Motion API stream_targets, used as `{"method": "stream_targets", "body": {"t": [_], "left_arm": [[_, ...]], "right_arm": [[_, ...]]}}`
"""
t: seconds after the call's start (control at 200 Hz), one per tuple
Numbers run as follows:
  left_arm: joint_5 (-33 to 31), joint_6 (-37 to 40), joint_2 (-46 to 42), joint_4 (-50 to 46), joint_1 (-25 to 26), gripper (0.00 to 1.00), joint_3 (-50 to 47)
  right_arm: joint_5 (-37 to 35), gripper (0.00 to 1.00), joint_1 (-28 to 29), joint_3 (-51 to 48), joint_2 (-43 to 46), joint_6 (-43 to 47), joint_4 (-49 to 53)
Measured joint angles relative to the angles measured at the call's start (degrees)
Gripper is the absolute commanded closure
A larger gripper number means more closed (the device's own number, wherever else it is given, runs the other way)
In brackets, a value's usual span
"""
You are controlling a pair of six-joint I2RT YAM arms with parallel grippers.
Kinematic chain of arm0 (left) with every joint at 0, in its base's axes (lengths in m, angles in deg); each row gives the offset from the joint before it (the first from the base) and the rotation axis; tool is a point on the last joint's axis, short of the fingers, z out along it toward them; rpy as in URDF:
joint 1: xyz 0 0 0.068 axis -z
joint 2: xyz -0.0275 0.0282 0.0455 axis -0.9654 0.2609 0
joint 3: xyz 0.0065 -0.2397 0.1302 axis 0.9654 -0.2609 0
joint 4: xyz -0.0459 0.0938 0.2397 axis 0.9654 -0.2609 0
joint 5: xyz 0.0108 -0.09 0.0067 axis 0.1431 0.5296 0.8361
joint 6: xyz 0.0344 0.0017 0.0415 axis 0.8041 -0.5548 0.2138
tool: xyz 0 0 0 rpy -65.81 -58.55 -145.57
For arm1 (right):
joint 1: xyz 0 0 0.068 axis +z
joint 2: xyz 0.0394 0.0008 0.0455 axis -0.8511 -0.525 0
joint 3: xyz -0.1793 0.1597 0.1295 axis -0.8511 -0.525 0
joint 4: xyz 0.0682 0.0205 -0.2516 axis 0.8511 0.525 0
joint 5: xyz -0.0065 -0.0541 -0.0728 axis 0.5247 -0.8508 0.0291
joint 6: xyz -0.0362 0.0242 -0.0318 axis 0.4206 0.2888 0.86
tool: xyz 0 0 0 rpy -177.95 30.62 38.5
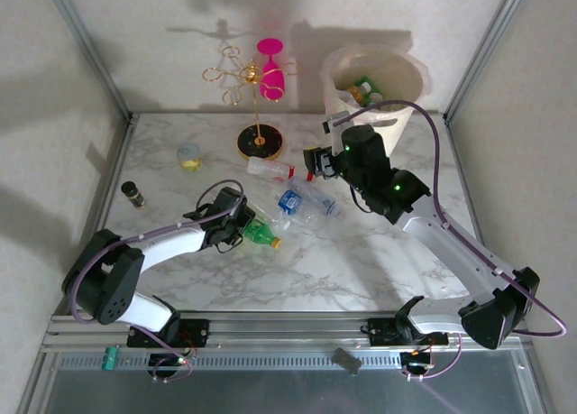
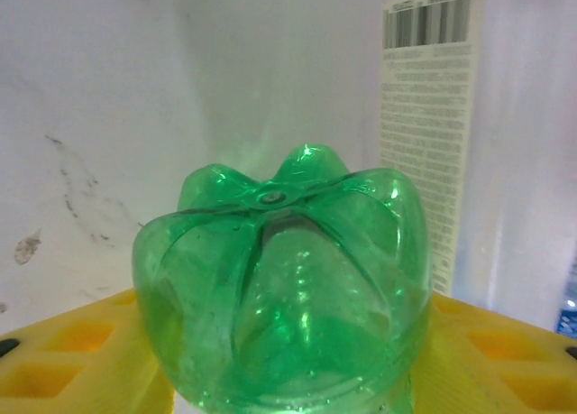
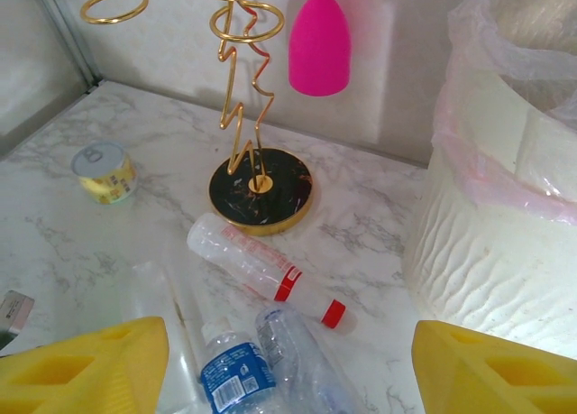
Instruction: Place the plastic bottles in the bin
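We see left claw (image 1: 243,228) pinching green bottle (image 2: 284,288) by base end, low on counter (image 1: 343,270), well left of bin (image 1: 401,116). Right claw (image 1: 315,166) spread, empty, just beside bin. Risks we judge: slick rounded base squirts out of grip on lift; carry toward bin clips right arm (image 1: 433,229).

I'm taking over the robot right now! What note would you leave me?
Left gripper: shut on the green bottle, which lies on the table.
Right gripper: open, empty, over the loose ones.
Done: a few bottles are in the bin.
To do: green bottle, red-capped bottle, blue-label bottle and the clear bottle beside it.
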Motion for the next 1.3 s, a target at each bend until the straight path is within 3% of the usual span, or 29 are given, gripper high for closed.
{"method": "stream_targets", "body": {"t": [0.295, 0.491, 0.651, 1.046, 1.302], "left_arm": [[-2.8, 7.8, -18.4, -5.4, 0.4, 0.41, 0.1], [-1.5, 20.5, -32.6, -6.0, 0.9, 0.39, 1.1], [3.3, 30.6, -42.6, -4.6, 0.9, 0.38, 3.1], [15.5, 41.1, -45.9, -0.1, 1.0, 0.39, 9.0], [20.0, 41.5, -45.2, 2.6, 1.0, 0.39, 9.0]], "right_arm": [[6.1, 0.27, 0.0, 0.1, 1.8, -2.8, 0.5], [12.4, 0.24, 0.0, -0.4, 3.2, -4.4, -0.9], [22.7, 0.20, 0.0, -1.1, 3.1, -5.5, -2.8], [58.2, 0.01, 0.9, -3.9, -0.4, -12.2, -12.7], [66.3, 0.01, 4.9, -5.2, -2.4, -16.6, -19.5]]}}
